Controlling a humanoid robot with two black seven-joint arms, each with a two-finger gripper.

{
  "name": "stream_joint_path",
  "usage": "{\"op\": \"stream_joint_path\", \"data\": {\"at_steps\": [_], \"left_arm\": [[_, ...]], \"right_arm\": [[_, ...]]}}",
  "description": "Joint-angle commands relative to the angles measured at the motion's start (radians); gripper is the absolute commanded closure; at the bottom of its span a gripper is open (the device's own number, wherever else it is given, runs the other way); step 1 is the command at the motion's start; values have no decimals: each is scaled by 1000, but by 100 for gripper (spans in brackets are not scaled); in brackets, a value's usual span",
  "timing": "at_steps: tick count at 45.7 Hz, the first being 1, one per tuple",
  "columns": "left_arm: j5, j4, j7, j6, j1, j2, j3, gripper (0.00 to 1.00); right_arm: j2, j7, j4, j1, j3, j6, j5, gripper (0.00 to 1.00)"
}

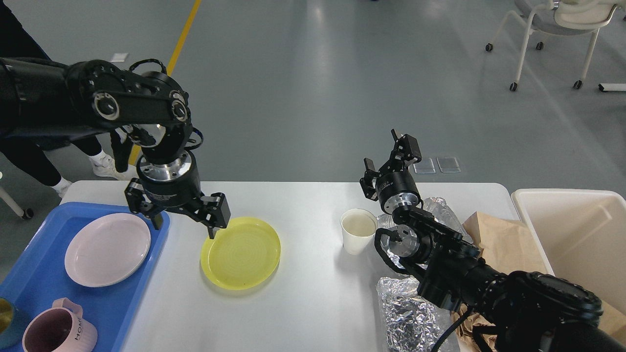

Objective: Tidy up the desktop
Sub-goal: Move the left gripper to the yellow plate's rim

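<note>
The white desktop (313, 303) fills the lower part of the head view. A yellow plate (241, 253) lies on it left of centre. A white paper cup (358, 230) stands to its right. My left gripper (183, 227) is open and empty, fingers pointing down, between the blue tray (29, 286) and the yellow plate's left rim. My right gripper (391, 156) is open and empty, raised above the desktop's far edge behind the cup.
The blue tray holds a pink plate (107, 249) and a pink mug (58, 332). Crumpled foil (408, 313) and a brown paper bag (499, 239) lie at the right. A cream bin (582, 239) stands beyond the right edge. A person's legs (29, 151) stand at the far left.
</note>
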Motion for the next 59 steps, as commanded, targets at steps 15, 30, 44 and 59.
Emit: {"op": "stream_joint_path", "data": {"at_steps": [15,30,44,59], "left_arm": [[8,24,1,387,241,-108,-20,1],[8,56,-5,519,332,-102,-14,2],[0,70,-5,701,422,-109,21,3],[-1,156,-45,775,527,-109,24,3]], "right_arm": [[0,0,0,0,0,0,0,0],[0,0,0,0,0,0,0,0],[0,0,0,0,0,0,0,0],[0,0,0,0,0,0,0,0]]}}
